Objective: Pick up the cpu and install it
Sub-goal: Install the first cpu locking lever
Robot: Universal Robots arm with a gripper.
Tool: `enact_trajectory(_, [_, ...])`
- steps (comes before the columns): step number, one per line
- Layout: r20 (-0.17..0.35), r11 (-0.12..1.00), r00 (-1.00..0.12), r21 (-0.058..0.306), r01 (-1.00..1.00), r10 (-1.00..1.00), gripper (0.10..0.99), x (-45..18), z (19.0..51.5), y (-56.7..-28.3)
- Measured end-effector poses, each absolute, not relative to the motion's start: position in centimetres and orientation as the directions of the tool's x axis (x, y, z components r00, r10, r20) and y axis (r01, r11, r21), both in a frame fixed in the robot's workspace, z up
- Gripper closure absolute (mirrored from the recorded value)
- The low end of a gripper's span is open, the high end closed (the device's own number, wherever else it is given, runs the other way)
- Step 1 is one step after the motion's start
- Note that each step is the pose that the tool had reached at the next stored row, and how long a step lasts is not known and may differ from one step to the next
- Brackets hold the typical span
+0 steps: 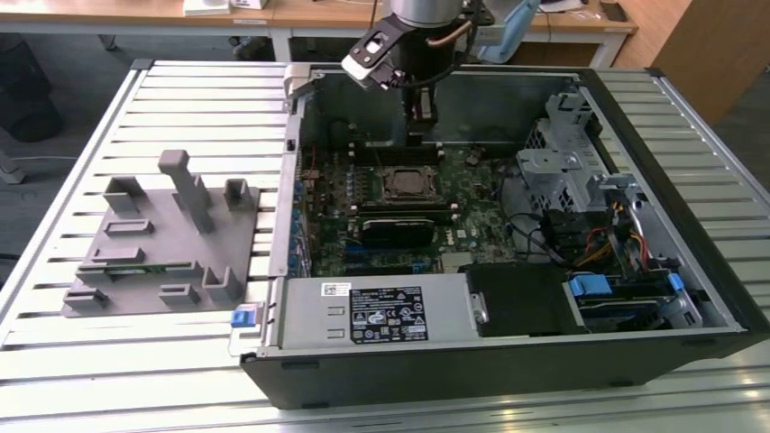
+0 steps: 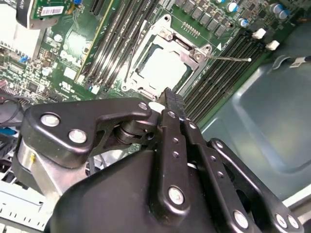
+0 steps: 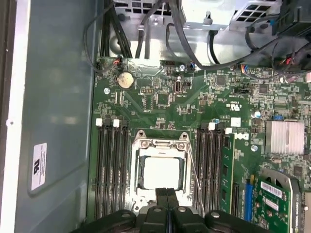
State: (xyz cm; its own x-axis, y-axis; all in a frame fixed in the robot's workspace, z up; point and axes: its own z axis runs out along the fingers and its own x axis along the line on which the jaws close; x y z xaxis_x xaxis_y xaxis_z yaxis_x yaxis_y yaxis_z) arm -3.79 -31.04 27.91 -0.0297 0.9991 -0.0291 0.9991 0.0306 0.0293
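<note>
Grey fixture [image 1: 162,244] beside computer case [image 1: 481,374]

Arm [image 1: 427,13] hangs straight down over the open computer case [image 1: 481,374], claw [image 3: 167,191] aimed at the case's inside, fingers [image 3: 162,196] pinched together, nothing gripped.

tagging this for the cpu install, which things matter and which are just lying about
job: cpu, socket, jaws shut above the cpu
lying about: grey fixture, power supply, drive cage, heatsink
</note>
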Motion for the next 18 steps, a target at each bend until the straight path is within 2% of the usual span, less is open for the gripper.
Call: enact_trajectory(18, [-0.029,0.343,-0.342,0.029,0.939,0.939,0.98,-3.8,27.83,-31.04])
